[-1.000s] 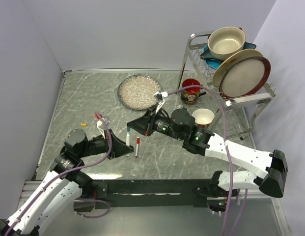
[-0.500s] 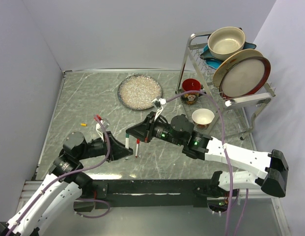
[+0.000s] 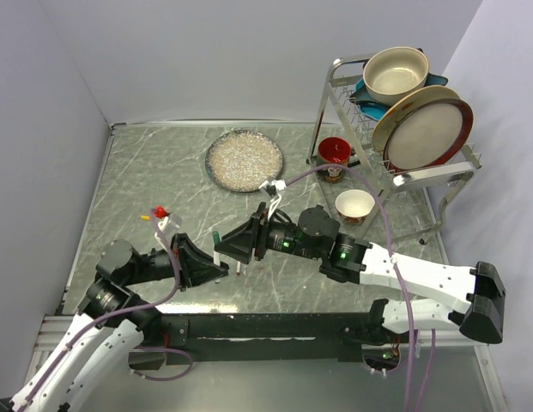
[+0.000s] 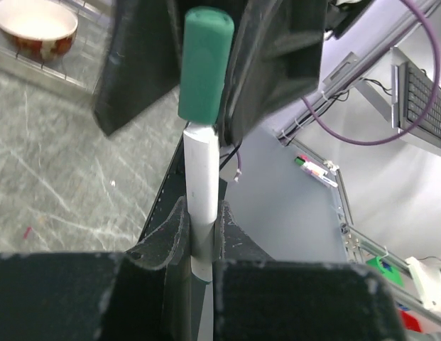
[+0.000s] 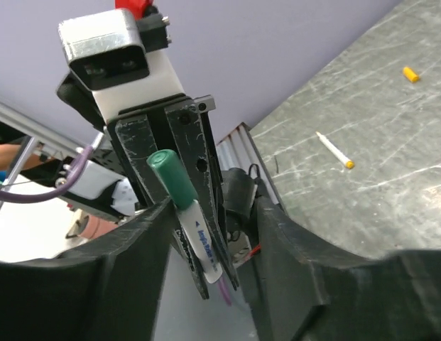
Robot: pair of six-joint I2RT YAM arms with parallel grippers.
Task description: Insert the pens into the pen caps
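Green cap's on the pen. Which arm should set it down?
Left. The left gripper is shut on the pen at its barrel, so it can likely just lower and release. The right gripper stands open around the green cap, gripping nothing.

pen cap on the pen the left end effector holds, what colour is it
The pen cap is green, on a white pen; clearest in the left wrist view.

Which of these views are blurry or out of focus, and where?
Top external view: evenly lit, sharp, shadows soft. Left wrist view: the left gripper is a dark, soft mass at the bottom, while the white pen and green cap are crisp. Right wrist view: the right gripper blurs in the foreground; the pen's printing is sharp.
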